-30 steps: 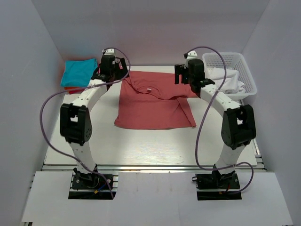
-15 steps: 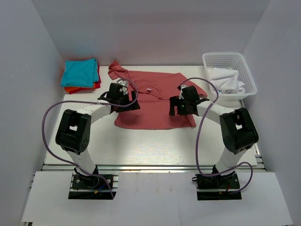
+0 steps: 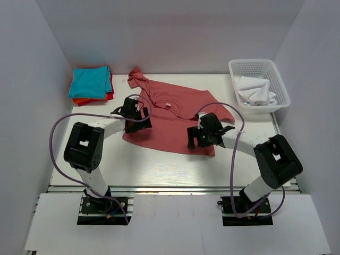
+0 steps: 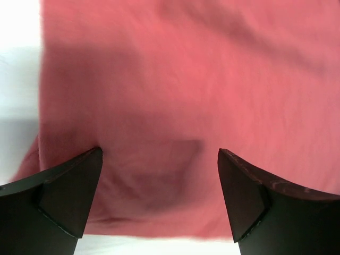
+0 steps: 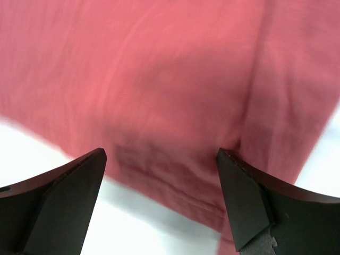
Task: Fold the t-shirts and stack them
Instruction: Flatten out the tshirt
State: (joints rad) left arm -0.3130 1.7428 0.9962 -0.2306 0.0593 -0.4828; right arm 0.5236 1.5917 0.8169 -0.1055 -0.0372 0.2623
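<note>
Left wrist cam: salmon-red t-shirt (image 4: pixel 186 79) fills nearly the whole frame, slightly blurred. White table (image 4: pixel 18 79) shows down the left edge and as a thin strip along the bottom, past the shirt's hem. Left gripper (image 4: pixel 159 159) has its jaws spread wide, with black fingers (image 4: pixel 64 196) at the lower corners. Nothing is pinched. Fabric lies flat between them under a soft shadow.

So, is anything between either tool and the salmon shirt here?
Nothing visible. The left tool and right tool are both open right over the shirt, near its front hem. Only fabric and a little bare table show between their fingers.
</note>
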